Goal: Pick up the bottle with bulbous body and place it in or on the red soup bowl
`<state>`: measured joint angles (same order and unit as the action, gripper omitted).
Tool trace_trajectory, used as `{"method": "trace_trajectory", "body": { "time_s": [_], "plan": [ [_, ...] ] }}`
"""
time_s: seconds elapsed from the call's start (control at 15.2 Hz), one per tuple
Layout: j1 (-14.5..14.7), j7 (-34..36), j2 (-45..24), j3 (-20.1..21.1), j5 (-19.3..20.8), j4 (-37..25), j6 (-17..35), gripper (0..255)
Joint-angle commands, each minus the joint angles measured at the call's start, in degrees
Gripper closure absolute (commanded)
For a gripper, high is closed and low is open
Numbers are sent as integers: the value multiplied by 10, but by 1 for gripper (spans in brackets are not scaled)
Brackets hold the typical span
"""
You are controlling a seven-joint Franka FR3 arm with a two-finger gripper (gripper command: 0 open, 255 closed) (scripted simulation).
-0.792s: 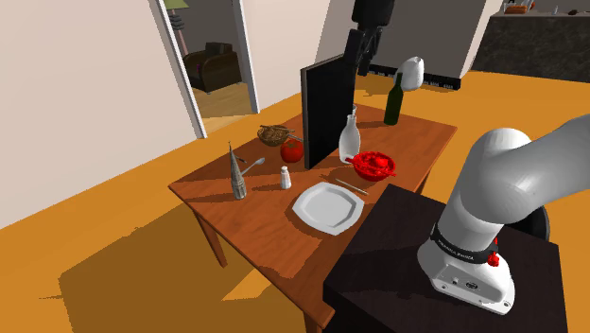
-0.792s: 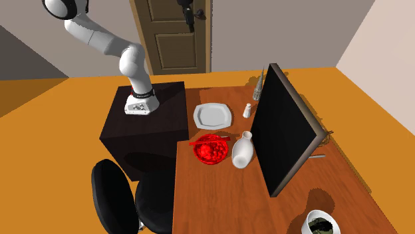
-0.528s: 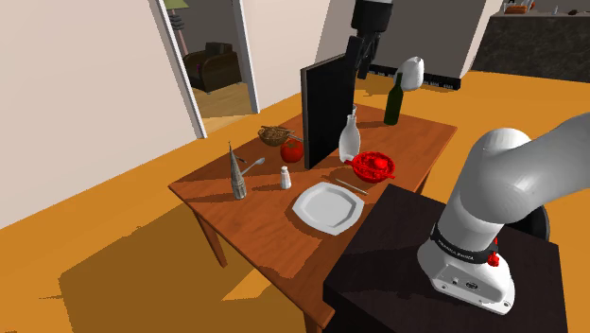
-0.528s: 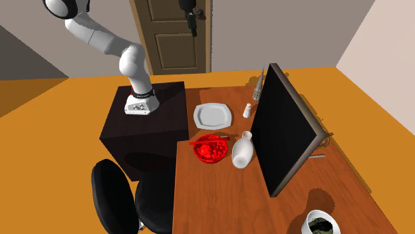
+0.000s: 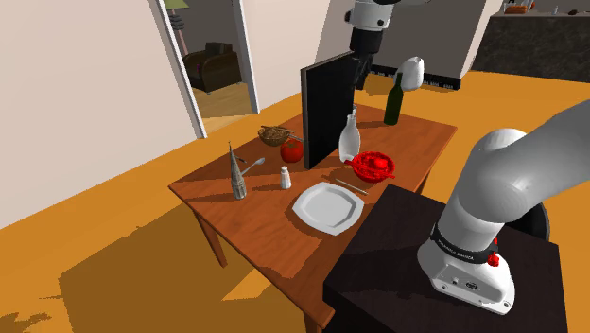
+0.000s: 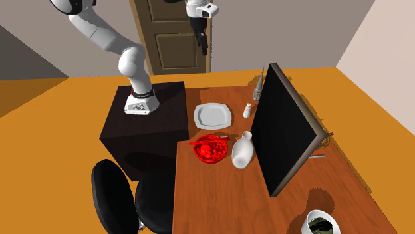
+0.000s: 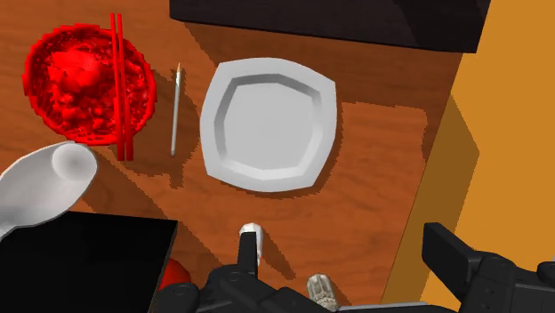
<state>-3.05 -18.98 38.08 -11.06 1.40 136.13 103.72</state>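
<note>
White bulbous bottle (image 5: 349, 142): likely rigid, slick, breakable; grip at narrow neck. Red soup bowl (image 5: 374, 166) just beside, 4 o'clock in shoulder view. Black gripper (image 7: 342, 253) jaws spread, empty.

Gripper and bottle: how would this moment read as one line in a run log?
phase: pre-grasp | gripper: open, empty, high above table | white bottle: upright beside red bowl, not yet grasped

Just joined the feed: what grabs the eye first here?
The bright red bowl, red chopsticks across it, sits near the table edge by the stand, the white bulbous bottle right beside it. A tall black panel stands upright on the bottle's other side; the open tool hangs high above.
</note>
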Motion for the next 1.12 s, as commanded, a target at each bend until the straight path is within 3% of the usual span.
{"method": "trace_trajectory", "body": {
  "time_s": [0.0,0.59,1.06],
  "plan": [
    [-5,-24,-23,-20,9,1,22,0],
    [-13,-132,-172,-109,17,-36,123,0],
    [-15,-233,-318,-169,-28,-105,183,0]
  ]
}}
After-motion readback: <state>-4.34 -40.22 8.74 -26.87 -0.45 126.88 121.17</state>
